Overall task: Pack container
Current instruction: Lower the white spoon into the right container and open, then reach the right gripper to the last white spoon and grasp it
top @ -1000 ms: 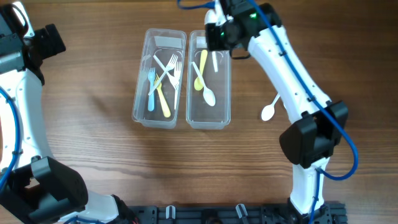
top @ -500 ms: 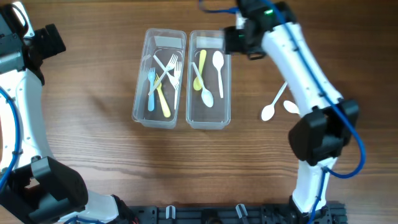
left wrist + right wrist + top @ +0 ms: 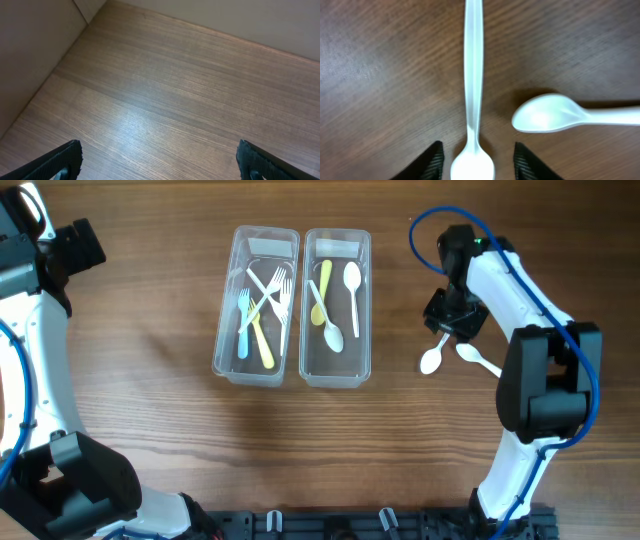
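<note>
Two clear containers sit side by side at the table's [image 3: 150, 430] upper middle, long sides touching: the left container [image 3: 266, 232] and the right container [image 3: 336, 235]. A second ago the right gripper [image 3: 452, 315] hung over the far end of the right container with a white spoon [image 3: 352, 285]. That spoon now lies flat inside along the container's right wall, bowl toward the far end, and the gripper has swung away to the right and come down over the two loose spoons.

The left container holds five forks: one blue, one yellow and three white, crossed over each other. The right container holds three spoons: the white one, a yellow one and a pale one whose colour is hard to tell.

Two more white spoons lie on the table, well apart from the containers. The right gripper is spread, gripping nothing, its fingers either side of the bowl end of the nearer loose spoon [image 3: 473, 75]. The second loose spoon [image 3: 555, 114] lies just beside it, apart. The left gripper [image 3: 160, 162], far left, is spread wide over empty wood.
</note>
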Robot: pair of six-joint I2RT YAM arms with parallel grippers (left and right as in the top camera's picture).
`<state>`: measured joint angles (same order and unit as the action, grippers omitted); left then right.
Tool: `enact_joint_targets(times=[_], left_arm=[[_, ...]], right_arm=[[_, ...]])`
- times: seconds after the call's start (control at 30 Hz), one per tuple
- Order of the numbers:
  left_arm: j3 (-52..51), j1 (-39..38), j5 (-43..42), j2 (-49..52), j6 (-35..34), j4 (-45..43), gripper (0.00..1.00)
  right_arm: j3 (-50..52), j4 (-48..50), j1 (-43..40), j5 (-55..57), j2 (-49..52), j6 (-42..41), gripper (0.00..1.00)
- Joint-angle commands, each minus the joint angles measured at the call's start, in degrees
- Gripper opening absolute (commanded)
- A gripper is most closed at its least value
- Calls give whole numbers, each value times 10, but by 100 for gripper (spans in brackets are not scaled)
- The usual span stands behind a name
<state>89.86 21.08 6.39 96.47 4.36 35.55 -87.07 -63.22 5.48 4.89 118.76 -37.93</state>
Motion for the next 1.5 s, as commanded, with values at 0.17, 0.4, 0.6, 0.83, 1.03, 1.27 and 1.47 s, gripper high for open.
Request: enact_joint_targets(times=[0.17, 0.4, 0.6, 0.83, 1.03, 1.27, 1.47], left_arm=[[6, 3, 3, -9, -3, -2, 100], [6, 3, 3, -9, -3, -2, 100], [6, 3, 3, -9, -3, -2, 100], [6, 3, 3, -9, -3, -2, 100], [6, 3, 3, -9, -3, -2, 100], [6, 3, 3, -9, -3, -2, 100], [6, 3, 3, -9, -3, -2, 100]], right_arm=[[69, 98, 2, -38, -7, -56, 38], [117, 137, 2, -35, 1, -71, 29], [121, 132, 2, -35, 1, -61, 4], [2, 127, 2, -52, -19, 77, 4], [-271, 103, 46, -157, -61, 197, 4], [-253, 95, 156, -153, -35, 199, 4], [-224, 96, 186, -135, -26, 198, 4]])
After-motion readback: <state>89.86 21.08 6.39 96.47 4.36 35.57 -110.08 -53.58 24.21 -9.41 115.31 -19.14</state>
